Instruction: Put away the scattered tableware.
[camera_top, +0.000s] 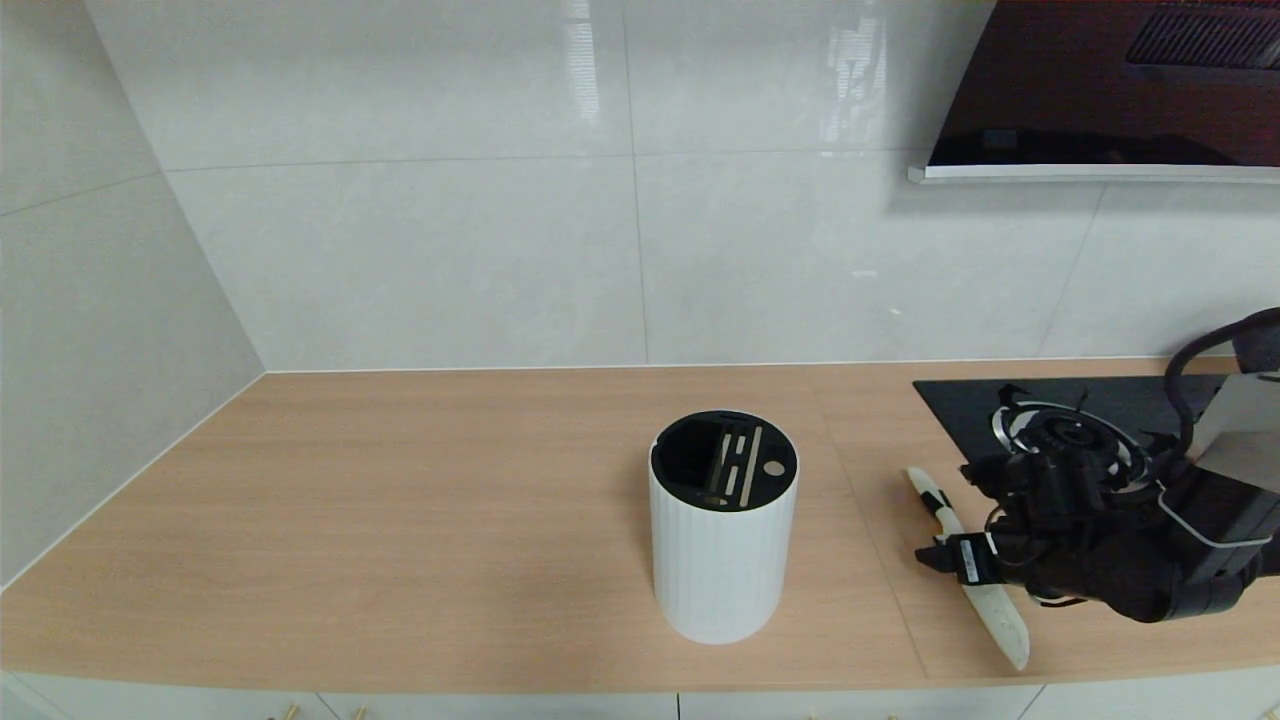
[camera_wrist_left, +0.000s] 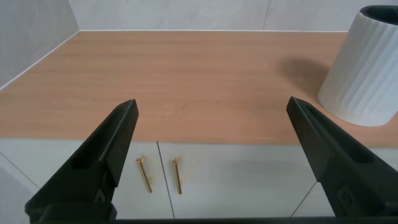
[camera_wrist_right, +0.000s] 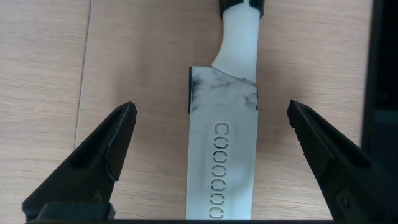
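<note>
Head view, counter: light wood countertop (camera_top: 450, 520) against a pale tiled wall.
Head view, holder: white ribbed cylindrical holder with a black slotted top (camera_top: 722, 560), standing upright mid-counter.
Head view, knife: white marbled knife (camera_top: 990, 605), lying flat between the holder and the black stove top (camera_top: 960, 400). Handle points to the wall, tip to the counter's front edge.
Head view, right gripper (camera_top: 955, 515): low over the knife's middle.
Left wrist view, left gripper (camera_wrist_left: 211, 106): fingers spread wide with nothing between them. It sits over the counter's front edge, above the white cabinet doors with brass pulls (camera_wrist_left: 161, 175), and the holder (camera_wrist_left: 367, 68) is off to one side.
Right wrist view, right gripper (camera_wrist_right: 211, 112): fingers fully apart, one on each side of the blade and clear of it. Nothing is gripped.
Right wrist view, knife (camera_wrist_right: 224, 143): broad flat blade with grey veining and a row of oval outlines. It narrows to a white handle with a black band.
Handling, judged: stiff, fairly light and probably brittle if ceramic. The glossy blade is likely to slip, and it lies too flat to get under.
Hold, judged: pinch across the handle or the neck, where it is thicker and away from the cutting edge.
Stowing, judged: the slots are narrow, so the knife must go in tip down and square.
</note>
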